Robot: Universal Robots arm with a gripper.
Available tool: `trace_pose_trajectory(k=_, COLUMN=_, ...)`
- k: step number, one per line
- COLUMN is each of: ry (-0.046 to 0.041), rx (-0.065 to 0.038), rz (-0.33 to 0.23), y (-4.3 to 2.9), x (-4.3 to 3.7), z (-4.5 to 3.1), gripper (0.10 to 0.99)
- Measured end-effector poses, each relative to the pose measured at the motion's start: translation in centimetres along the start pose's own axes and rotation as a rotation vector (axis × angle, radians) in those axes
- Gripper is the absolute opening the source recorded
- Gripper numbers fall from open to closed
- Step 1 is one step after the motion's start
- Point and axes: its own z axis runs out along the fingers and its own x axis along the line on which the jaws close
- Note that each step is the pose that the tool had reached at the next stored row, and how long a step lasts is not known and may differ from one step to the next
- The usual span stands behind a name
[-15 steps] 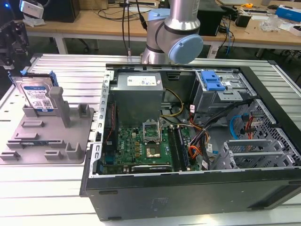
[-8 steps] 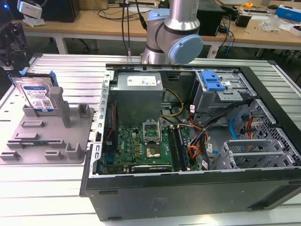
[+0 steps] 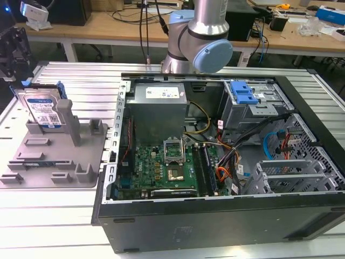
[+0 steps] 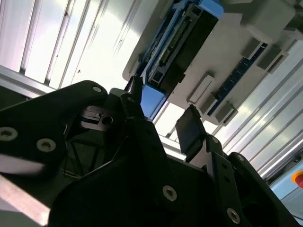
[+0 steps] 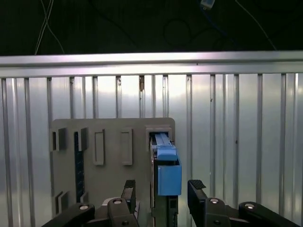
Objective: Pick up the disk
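The disk [image 3: 44,111] stands on edge in a slot at the back of the gray fixture [image 3: 54,162], on the exterior view's left. It is silver with a blue-and-white label and blue side rails. My black gripper [image 3: 15,65] hangs just above and beside it at the frame's left edge. In the first wrist view I look down on the disk's blue rail [image 5: 168,176], and my gripper [image 5: 162,191] is open with one finger on each side of it, not touching. The second wrist view shows the disk [image 4: 182,42] beyond my open gripper [image 4: 163,113].
An open computer case [image 3: 302,178] with its motherboard, power supply and a blue drive-bay bracket [image 3: 242,93] fills the exterior view's middle and right. The arm's body [image 3: 197,38] rises behind it. Everything sits on a slatted metal table [image 3: 48,216]. Cluttered benches stand behind.
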Motion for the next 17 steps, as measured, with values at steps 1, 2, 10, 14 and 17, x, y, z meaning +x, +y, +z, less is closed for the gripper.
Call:
trace_pose_trajectory(k=1, ry=-0.0008, rx=0.000, rz=0.000, y=0.02, x=0.00, z=0.06, gripper=0.557)
trace_pose_trajectory(k=2, ry=-0.0012, rx=-0.002, rz=-0.001, y=0.07, x=0.00, z=0.10, gripper=0.557)
trace_pose_trajectory(k=10, ry=-0.0042, rx=-0.017, rz=-0.005, y=0.32, x=-0.02, z=0.36, gripper=0.557)
trace_pose_trajectory(k=14, ry=-0.0044, rx=-0.016, rz=-0.005, y=0.32, x=-0.02, z=0.48, gripper=0.557)
trace_pose_trajectory(k=17, ry=-0.0043, rx=-0.016, rz=-0.005, y=0.33, x=-0.03, z=0.79, gripper=0.557)
